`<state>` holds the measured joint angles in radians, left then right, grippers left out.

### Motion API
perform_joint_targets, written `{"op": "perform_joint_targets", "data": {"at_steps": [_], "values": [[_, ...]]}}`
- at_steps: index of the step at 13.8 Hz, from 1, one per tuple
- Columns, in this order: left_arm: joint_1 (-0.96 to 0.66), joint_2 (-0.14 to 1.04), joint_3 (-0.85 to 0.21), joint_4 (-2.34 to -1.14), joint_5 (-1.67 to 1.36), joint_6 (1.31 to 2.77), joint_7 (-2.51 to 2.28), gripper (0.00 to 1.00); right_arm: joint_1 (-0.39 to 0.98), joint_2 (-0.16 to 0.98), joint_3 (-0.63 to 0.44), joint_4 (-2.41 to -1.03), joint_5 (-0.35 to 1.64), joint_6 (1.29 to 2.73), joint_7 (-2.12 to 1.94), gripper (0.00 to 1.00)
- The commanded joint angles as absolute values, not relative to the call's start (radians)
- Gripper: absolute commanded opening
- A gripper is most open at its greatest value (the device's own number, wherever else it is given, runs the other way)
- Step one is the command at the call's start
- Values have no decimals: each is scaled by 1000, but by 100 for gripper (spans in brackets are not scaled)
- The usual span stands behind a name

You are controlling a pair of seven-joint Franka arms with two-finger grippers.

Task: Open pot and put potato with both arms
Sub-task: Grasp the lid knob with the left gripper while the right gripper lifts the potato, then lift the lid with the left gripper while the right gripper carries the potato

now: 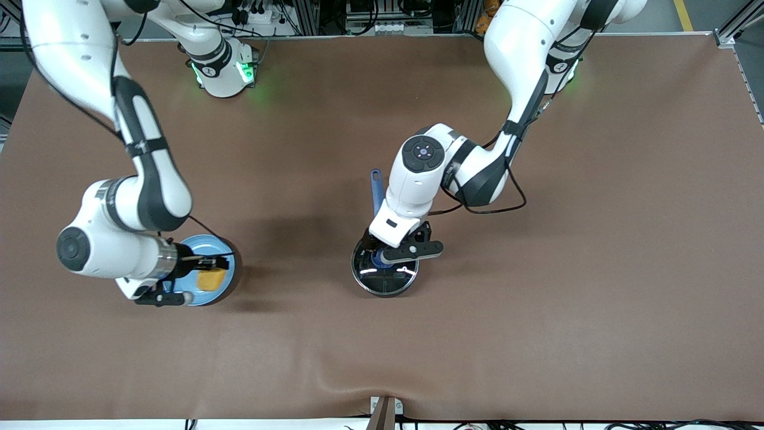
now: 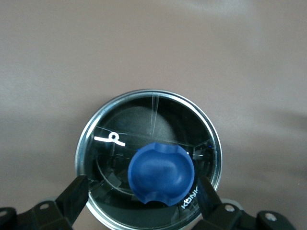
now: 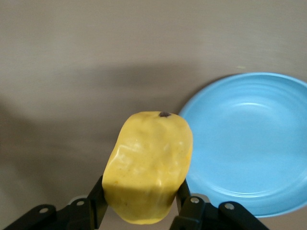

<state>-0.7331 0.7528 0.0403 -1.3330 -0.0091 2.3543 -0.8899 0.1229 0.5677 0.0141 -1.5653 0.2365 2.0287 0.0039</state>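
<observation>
The right pincer (image 3: 139, 211) is clenched on the potato (image 3: 148, 167) and holds it up over the light-blue plate (image 1: 230, 254) toward the right arm's end of the surface (image 1: 597, 298), so the pickup looks done. The pot (image 1: 385, 272), mid-surface with its blue handle (image 1: 376, 191) pointing toward the robots' edge, is still covered. The left pincer (image 2: 144, 201) hangs released around the glass lid's blue knob (image 2: 160, 173), so lifting and dropping-in remain.
</observation>
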Motion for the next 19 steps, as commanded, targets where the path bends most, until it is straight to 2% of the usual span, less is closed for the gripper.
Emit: {"op": "perform_joint_targets", "data": {"at_steps": [1,6,11,12,13,15,17,19], "values": [[-750,781,60,-1296,-8,2367,-910,100,204,555,3,-1552,247,2025,-3,3],[-759,836,69,-1295,-6,2460,-910,100,271,534,3,-1516,245,2022,-5,3],[-784,839,87,-1295,-6,2462,-916,100,294,523,3,-1517,245,2026,-3,4],[-782,838,87,-1296,-6,2462,-925,71,298,523,3,-1517,245,2026,0,4],[-782,836,86,-1296,-6,2461,-940,25,302,523,3,-1516,245,2028,6,3],[-782,833,87,-1296,-5,2459,-940,1,311,523,3,-1516,245,2029,21,3],[-782,819,87,-1298,-6,2450,-940,0,311,523,3,-1516,245,2029,23,4],[-770,764,86,-1298,-9,2381,-933,0,316,523,3,-1513,245,2029,25,3]]}}
